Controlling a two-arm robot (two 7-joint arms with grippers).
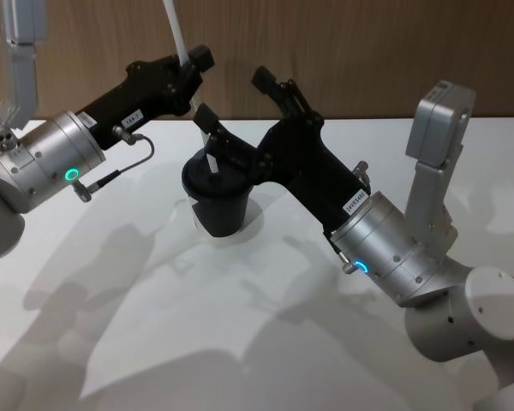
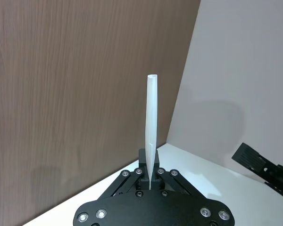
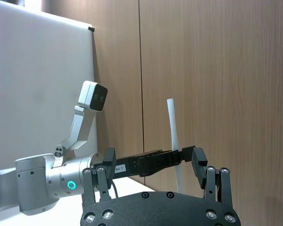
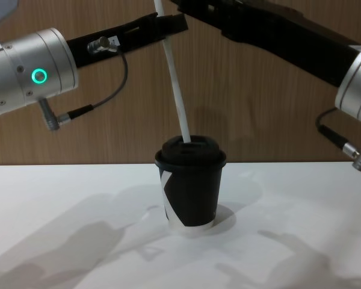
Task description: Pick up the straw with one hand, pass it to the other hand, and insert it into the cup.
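The black cup [image 1: 218, 195] [image 4: 191, 186] stands upright on the white table, lid on. My left gripper [image 1: 194, 60] [image 4: 172, 24] [image 2: 151, 175] is shut on the white straw [image 4: 175, 78] [image 2: 151, 122] above and behind the cup. The straw slants down and its lower end meets the lid's top [image 4: 186, 139]; how deep it goes I cannot tell. My right gripper [image 1: 233, 96] [image 3: 153, 157] hovers open over the cup, one finger on each side of the straw [image 3: 172, 132], not touching it.
The white table [image 1: 240, 325] spreads bare around the cup. A brown wooden wall [image 4: 246, 90] rises right behind the table's far edge. My right arm's wrist camera stands up at the right.
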